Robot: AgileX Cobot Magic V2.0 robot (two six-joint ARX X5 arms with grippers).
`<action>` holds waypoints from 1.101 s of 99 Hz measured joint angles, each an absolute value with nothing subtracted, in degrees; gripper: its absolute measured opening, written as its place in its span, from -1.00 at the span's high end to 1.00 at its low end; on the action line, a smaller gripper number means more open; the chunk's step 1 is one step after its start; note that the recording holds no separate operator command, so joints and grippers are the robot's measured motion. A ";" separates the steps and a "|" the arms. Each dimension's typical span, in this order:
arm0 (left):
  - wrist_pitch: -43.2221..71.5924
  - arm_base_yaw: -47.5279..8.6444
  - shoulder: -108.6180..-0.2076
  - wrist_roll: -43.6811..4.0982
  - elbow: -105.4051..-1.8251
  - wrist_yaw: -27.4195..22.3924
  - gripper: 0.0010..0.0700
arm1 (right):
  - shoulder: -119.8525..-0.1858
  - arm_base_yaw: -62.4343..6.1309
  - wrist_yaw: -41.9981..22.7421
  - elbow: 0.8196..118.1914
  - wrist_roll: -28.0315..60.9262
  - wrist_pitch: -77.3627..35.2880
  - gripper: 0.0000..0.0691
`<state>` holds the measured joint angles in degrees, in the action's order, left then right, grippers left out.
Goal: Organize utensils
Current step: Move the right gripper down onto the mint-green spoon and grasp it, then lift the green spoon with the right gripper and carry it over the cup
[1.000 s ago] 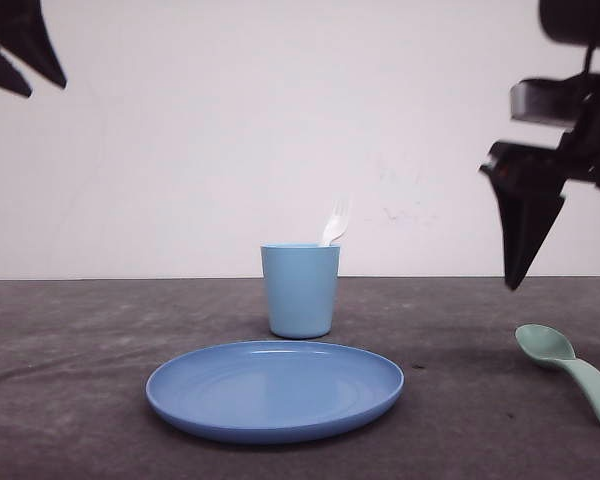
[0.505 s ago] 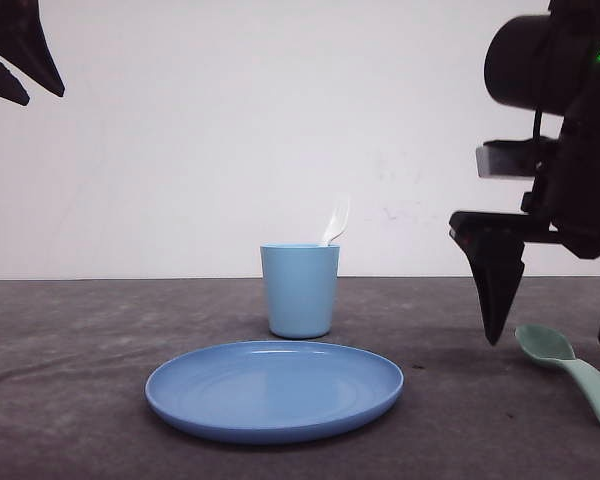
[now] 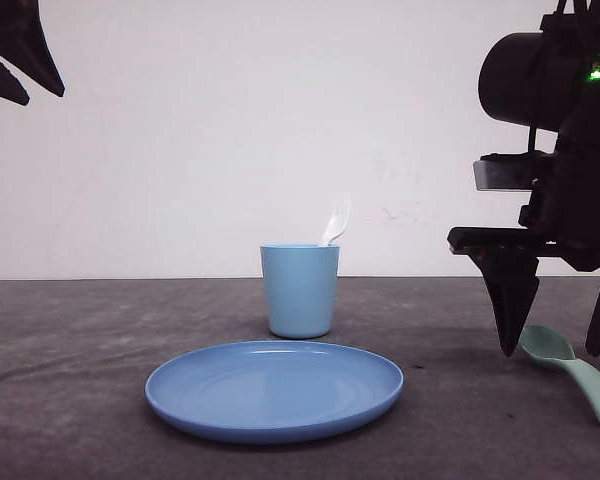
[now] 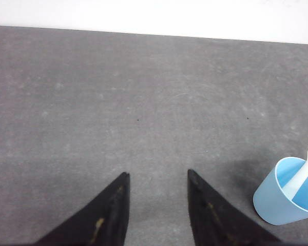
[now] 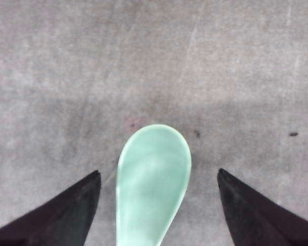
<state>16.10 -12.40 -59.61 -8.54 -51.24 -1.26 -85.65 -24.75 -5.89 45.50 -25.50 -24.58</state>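
A pale mint-green spoon (image 3: 570,372) lies on the grey table at the right. My right gripper (image 3: 555,352) hangs open just over its bowl, one finger on each side. In the right wrist view the spoon's bowl (image 5: 153,177) lies between the spread fingers of that gripper (image 5: 159,174), untouched. A white fork (image 3: 335,222) stands in the light blue cup (image 3: 300,290) behind the plate; the left wrist view shows the fork (image 4: 307,169) inside the cup (image 4: 290,192). My left gripper (image 3: 20,75) is raised at the upper left, and in its wrist view (image 4: 158,174) stands open and empty.
A round blue plate (image 3: 274,388) sits on the table in front of the cup. The grey tabletop (image 3: 80,350) ends at a white wall behind.
My right arm has come down and toward the spoon, from high at the right to open fingers straddling the spoon's bowl. The left gripper, cup, fork and plate have not moved.
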 joint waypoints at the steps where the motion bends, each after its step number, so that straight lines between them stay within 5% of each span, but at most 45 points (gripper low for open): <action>1: 16.12 -12.40 -59.61 -8.54 -51.24 -1.26 0.46 | -85.65 -24.77 -5.89 45.50 -25.50 -24.58 -0.28; 41: 16.12 -12.40 -59.61 -8.54 -51.24 -1.26 0.46 | -86.32 -25.04 -7.11 45.50 -25.47 -24.49 0.07; 86: 16.12 -12.40 -59.61 -8.32 -51.24 -1.26 0.46 | -87.64 -25.50 -6.87 45.84 -25.54 -23.92 0.77; 109: 16.12 -12.40 -59.61 -8.29 -51.24 -1.26 0.46 | -87.64 -25.50 -6.90 45.98 -25.39 -24.01 0.84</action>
